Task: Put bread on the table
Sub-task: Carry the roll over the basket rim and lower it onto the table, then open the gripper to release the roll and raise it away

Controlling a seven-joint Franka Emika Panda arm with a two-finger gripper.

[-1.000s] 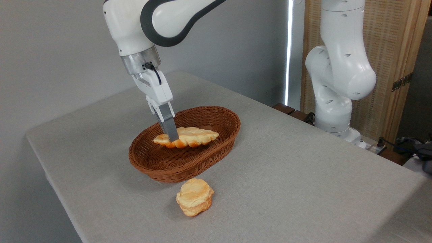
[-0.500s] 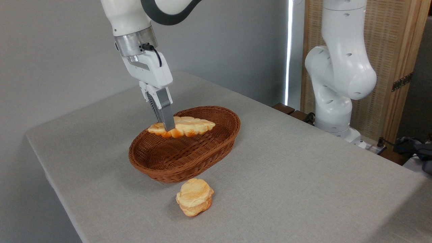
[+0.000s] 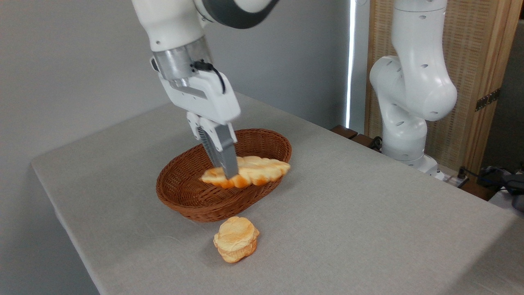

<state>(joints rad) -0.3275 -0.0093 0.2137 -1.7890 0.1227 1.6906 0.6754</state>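
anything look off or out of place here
Nothing stands out. The long golden leaf-shaped bread hangs level in the shut gripper, over the right rim of the upright brown oval wicker basket. The small round muffin-like bun sits intact on the grey-beige cloth table. No crumbs or spills show.

1. No text, label, brand, number or sign can be read anywhere in the view — not on any object, surface or machine.
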